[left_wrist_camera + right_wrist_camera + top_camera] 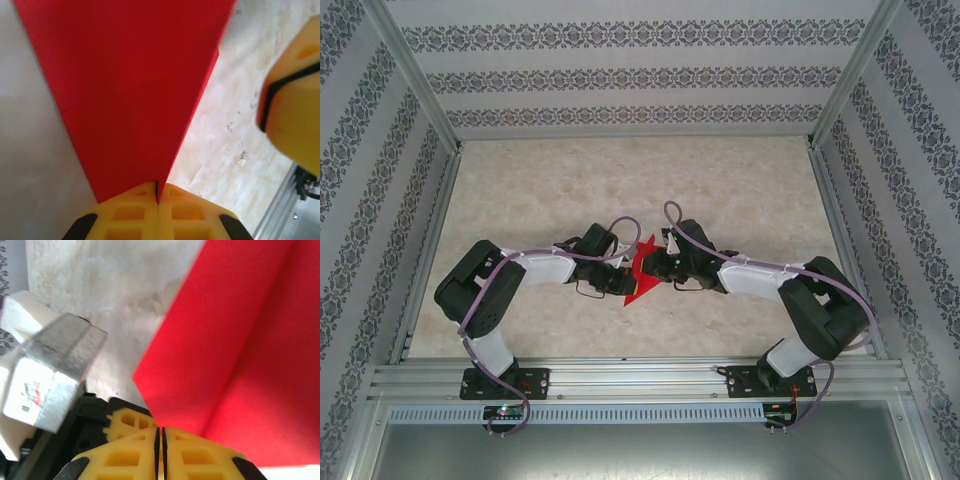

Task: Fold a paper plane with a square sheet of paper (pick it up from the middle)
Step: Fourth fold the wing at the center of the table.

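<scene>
Marbled tabletop [720, 180] is spanning the cell outward from the near rail [640, 375], where your two arms are bolted. At mid-table, the left gripper [157, 192] is pinching fully shut on one edge of the sheet of paper [636, 287]. The right gripper [160, 432] is clamping the opposite side, jaws all but together. One red creased sheet is being held between two grippers, its long axis running near-to-far, and the left gripper is sitting a little nearer the near rail. Beyond, patterned walls [640, 80] are enclosing the cell.
</scene>
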